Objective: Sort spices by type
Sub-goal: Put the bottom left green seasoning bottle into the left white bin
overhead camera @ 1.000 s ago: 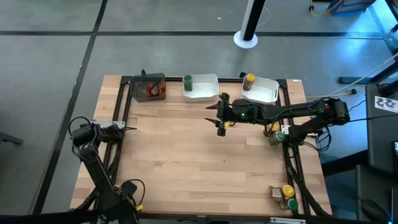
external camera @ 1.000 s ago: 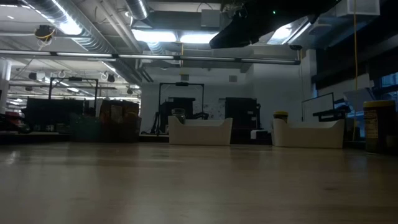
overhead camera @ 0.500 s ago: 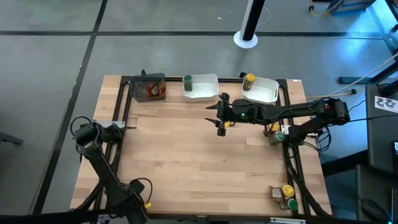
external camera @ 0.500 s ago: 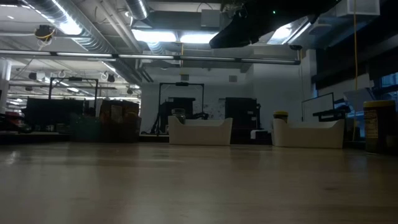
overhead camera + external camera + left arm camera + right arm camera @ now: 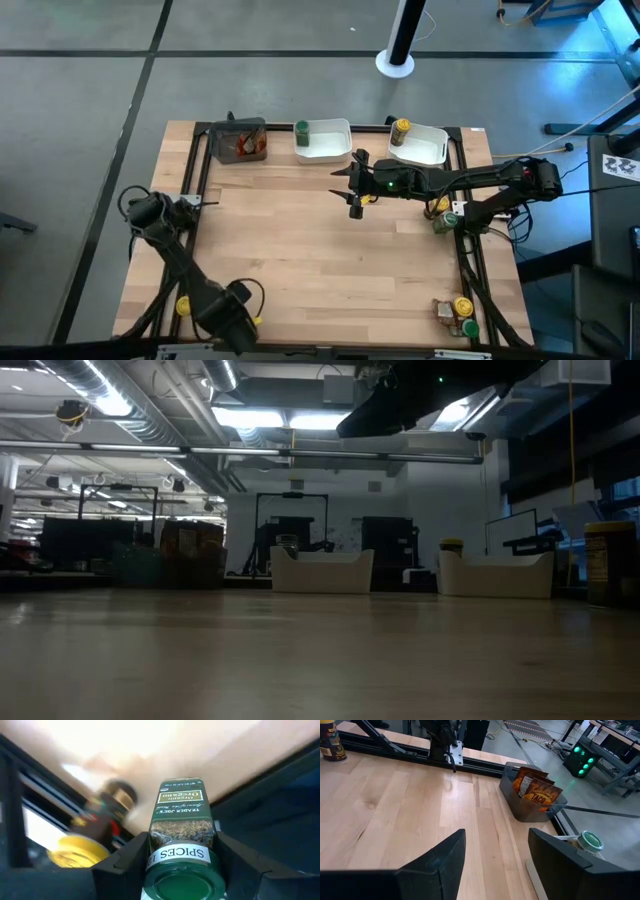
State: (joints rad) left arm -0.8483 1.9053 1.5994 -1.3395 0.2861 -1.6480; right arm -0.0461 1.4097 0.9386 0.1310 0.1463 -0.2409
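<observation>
The green-lidded glass jar of oregano (image 5: 181,827) sits clamped between the two dark fingers of your left end effector (image 5: 182,862), lid toward the wrist camera and label facing out. In the high view that end effector (image 5: 237,315) is over the table's 7 o'clock corner. Just beyond the held jar lies a dark brown jar (image 5: 112,805) with a yellow lid, against the black frame rail (image 5: 30,795). The oregano is clear of the table. The step in hand looks like the pick of a green-type spice. Its likely destination is the white rectangular tray (image 5: 330,142) at 12 o'clock, where another green-lidded jar (image 5: 302,129) stands at the tray's 9 o'clock end. The second white tray (image 5: 425,148) at 1 o'clock has a yellow-lidded jar (image 5: 401,128) at its edge, and the dark bin (image 5: 228,132) at 11 o'clock holds reddish packets. The next move calls for a lift clear of the rail and the neighbouring jar, then a long diagonal carry toward 12 o'clock. Your right end effector (image 5: 355,195) hangs spread wide and empty just short of that tray, so keep the two arms apart on approach. More jars wait at 3 o'clock (image 5: 441,212) and 5 o'clock (image 5: 455,315).
</observation>
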